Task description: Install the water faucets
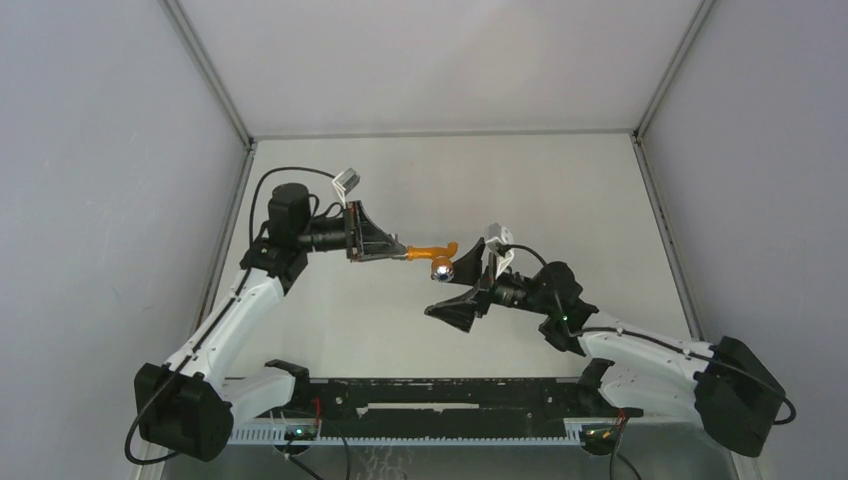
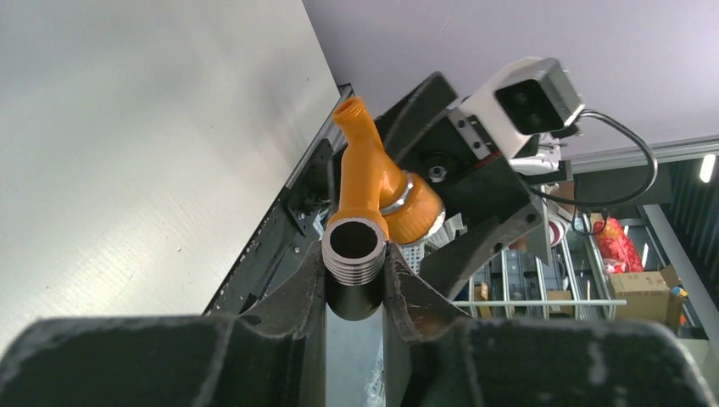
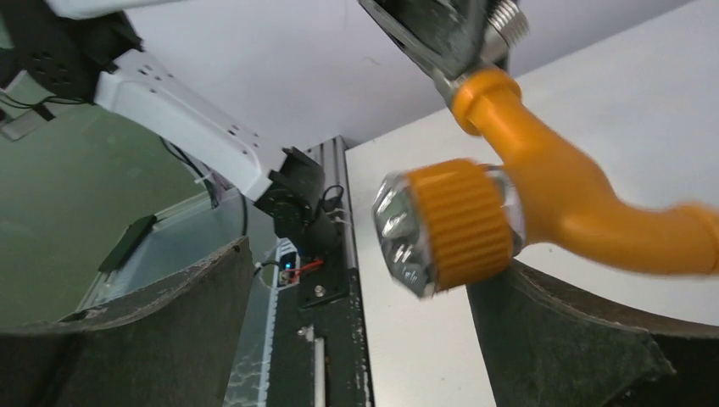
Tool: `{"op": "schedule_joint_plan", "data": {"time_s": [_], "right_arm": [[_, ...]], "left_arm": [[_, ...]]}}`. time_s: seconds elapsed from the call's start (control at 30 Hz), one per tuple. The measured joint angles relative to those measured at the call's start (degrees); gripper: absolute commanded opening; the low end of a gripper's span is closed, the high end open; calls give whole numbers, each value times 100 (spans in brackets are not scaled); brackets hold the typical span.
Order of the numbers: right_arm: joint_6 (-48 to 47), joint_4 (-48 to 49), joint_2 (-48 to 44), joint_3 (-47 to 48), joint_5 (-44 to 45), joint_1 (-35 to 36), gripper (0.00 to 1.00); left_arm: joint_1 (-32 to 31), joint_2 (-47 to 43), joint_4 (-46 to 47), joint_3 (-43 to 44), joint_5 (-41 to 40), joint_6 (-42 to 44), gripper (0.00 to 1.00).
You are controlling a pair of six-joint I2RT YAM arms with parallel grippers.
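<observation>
1. Holding the tap (image 1: 432,250) in the air above the counter (image 1: 400,180), the left pincer (image 1: 400,252) is clamped on its threaded metal end (image 2: 353,246).
2. The right pincer (image 3: 356,339) stands wide and empty, with the ribbed knob (image 3: 449,225) just in front of its gap, untouched.
3. The tap looks light and rigid, and its smooth curved spout is likely slippery.
4. The knob seems the best hold, since its ridges give bite. Squeeze squarely, or it may twist out.

No legible text or labels (background boxes (image 2: 642,292) too blurred).
</observation>
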Motion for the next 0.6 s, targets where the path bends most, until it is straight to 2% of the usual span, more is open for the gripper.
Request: {"op": "schedule_joint_plan", "data": {"time_s": [0.17, 0.33, 0.6], "right_arm": [[-39, -765, -708, 129, 55, 142, 100], [-164, -1270, -828, 328, 146, 59, 99], [-155, -1040, -481, 772, 87, -210, 94]], "left_arm": [[-59, 2, -216, 55, 125, 146, 0], [-160, 20, -407, 133, 142, 437, 0], [-424, 199, -1099, 247, -153, 1054, 0]]}}
